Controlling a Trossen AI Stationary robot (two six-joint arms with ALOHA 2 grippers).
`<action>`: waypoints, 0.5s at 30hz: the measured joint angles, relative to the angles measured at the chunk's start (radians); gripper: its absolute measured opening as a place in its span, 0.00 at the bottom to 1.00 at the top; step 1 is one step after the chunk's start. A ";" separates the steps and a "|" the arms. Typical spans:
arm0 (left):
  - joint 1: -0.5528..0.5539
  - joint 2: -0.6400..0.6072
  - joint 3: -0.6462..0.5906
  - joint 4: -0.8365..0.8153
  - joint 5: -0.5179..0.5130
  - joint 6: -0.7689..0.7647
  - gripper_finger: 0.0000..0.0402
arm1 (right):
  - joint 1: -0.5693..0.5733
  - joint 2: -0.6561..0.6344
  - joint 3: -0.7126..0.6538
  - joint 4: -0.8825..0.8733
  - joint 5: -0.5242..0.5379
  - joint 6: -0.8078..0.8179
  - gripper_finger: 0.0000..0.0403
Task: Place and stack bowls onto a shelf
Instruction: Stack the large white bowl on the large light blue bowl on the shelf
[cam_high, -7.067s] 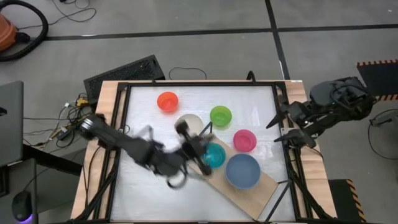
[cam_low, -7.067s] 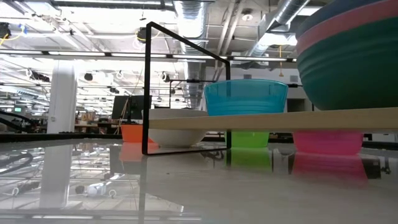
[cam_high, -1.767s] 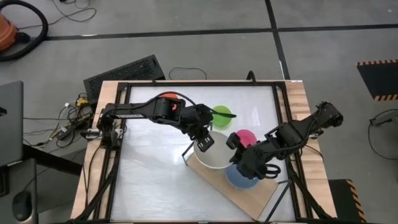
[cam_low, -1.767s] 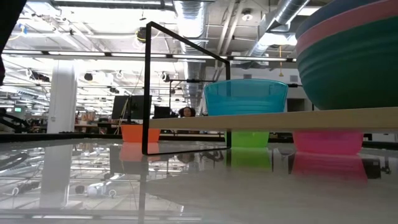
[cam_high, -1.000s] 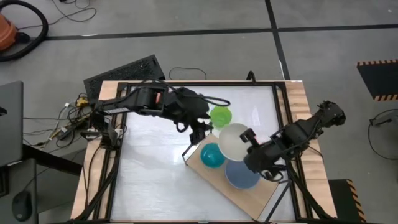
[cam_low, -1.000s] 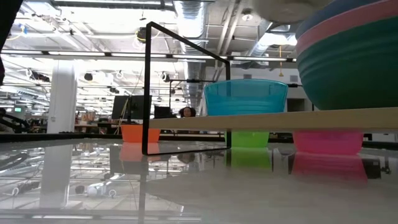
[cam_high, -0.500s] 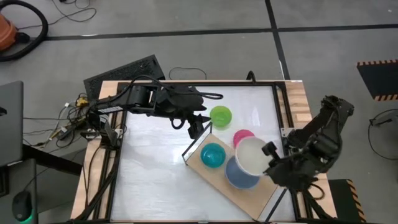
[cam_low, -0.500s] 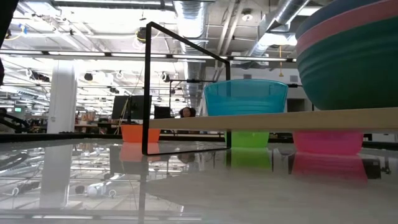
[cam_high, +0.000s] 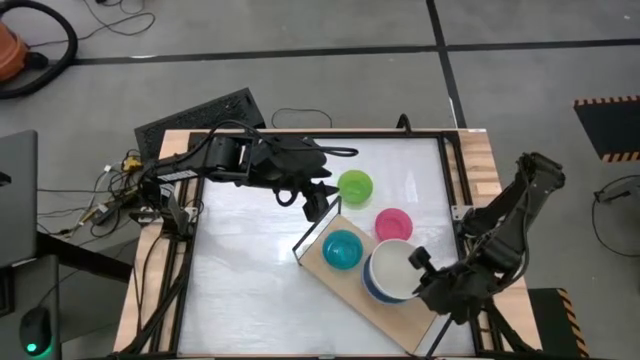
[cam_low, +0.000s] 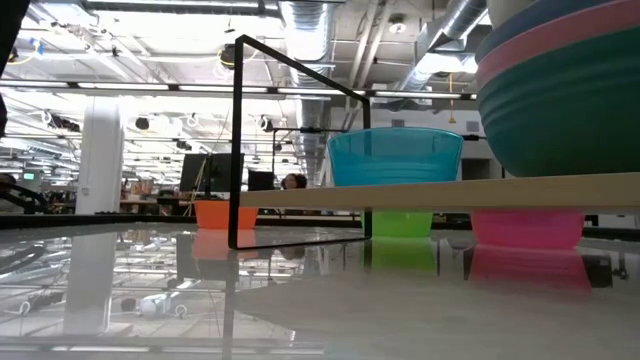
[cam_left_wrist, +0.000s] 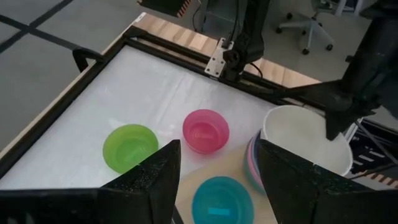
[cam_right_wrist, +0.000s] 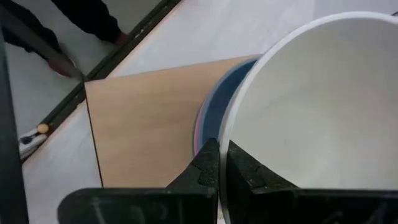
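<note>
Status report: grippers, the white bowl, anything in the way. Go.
Right gripper shut on white bowl rim, over the stack on the shelf. Left gripper open, beside lime bowl. Nothing in the way.

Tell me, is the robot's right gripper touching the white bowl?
Touching. In the right wrist view, the right gripper has its two fingers pinched on the white bowl's rim, one finger on each side of the wall.
</note>
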 joint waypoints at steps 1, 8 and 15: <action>0.000 0.000 0.000 -0.002 0.000 -0.006 0.48 | -0.001 -0.004 -0.012 0.015 -0.006 0.001 0.07; 0.000 0.000 0.000 -0.009 0.000 -0.008 0.48 | -0.025 -0.006 -0.072 0.093 -0.067 -0.007 0.07; 0.000 0.000 0.000 -0.009 0.000 -0.006 0.48 | -0.061 -0.006 -0.086 0.119 -0.111 -0.009 0.11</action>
